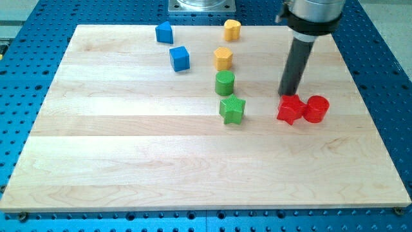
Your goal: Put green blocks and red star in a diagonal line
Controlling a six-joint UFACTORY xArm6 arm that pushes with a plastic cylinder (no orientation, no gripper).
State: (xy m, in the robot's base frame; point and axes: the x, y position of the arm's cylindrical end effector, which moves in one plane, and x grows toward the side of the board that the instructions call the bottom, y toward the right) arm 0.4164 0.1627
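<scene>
My tip has no jaws, just a bare rod end touching the red star's top edge. A red cylinder touches the star's right. Near the middle of the surface sit the green star and, just above it, the green cylinder.

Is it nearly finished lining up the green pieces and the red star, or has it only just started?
Partly there. The green cylinder block and green star block already sit close together, slanting slightly down to the view's right. In hand: my tip rests just above the red star block, which touches a red cylinder block. Left: moving the red star into line with the greens.
</scene>
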